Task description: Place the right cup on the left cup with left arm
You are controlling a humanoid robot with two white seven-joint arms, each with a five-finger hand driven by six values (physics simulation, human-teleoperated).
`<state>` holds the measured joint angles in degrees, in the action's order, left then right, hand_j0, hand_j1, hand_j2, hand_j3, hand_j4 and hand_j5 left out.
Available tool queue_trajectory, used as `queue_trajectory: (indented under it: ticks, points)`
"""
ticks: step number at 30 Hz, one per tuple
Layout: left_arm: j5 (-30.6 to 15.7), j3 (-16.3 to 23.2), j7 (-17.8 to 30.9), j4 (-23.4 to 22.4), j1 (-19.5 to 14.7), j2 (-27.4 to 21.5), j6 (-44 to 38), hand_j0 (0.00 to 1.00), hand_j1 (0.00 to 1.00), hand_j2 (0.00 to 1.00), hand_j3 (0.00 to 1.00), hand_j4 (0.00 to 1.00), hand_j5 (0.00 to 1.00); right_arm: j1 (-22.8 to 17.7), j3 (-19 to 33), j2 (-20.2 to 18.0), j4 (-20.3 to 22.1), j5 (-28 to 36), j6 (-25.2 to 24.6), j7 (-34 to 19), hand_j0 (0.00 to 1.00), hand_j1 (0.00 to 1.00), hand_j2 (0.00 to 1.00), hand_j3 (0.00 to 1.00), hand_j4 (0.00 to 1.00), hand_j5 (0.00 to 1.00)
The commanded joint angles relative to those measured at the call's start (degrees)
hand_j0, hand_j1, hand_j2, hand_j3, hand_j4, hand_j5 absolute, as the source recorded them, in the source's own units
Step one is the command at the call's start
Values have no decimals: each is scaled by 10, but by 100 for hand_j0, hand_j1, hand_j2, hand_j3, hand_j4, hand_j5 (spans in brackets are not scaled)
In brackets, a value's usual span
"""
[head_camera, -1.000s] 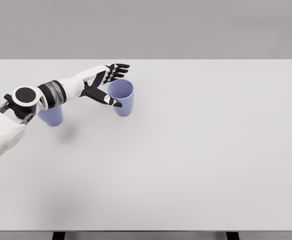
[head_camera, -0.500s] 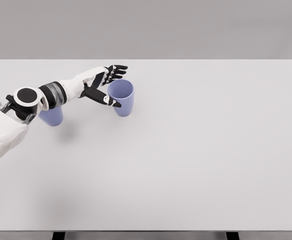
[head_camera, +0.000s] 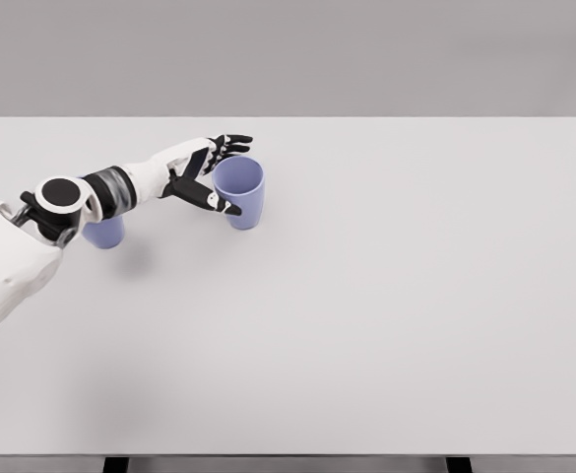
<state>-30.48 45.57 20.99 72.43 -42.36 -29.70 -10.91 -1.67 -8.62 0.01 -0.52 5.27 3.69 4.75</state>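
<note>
The open left hand has been brought closer around the right cup; no grip is made yet.

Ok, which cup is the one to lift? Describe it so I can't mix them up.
On the white table, look at the far left part. Two blue cups stand there; take the right cup, fully visible, with the open left hand beside its rim. The left cup is mostly hidden under the forearm.
</note>
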Motion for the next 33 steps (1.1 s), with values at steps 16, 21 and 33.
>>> queue_trajectory:
  ticks: [16,21,33]
  points:
    - [-2,0,-1,-5,-1,12,-1,100,100,100,100,100,100,0,0,0,0,0,0,0,100,100,100,100,100,100]
    - [-2,0,-1,-5,-1,16,-2,100,100,100,100,100,100,0,0,0,0,0,0,0,100,100,100,100,100,100]
    - [-2,0,-1,-5,1,17,-1,85,85,85,85,85,85,0,0,0,0,0,0,0,100,100,100,100,100,100]
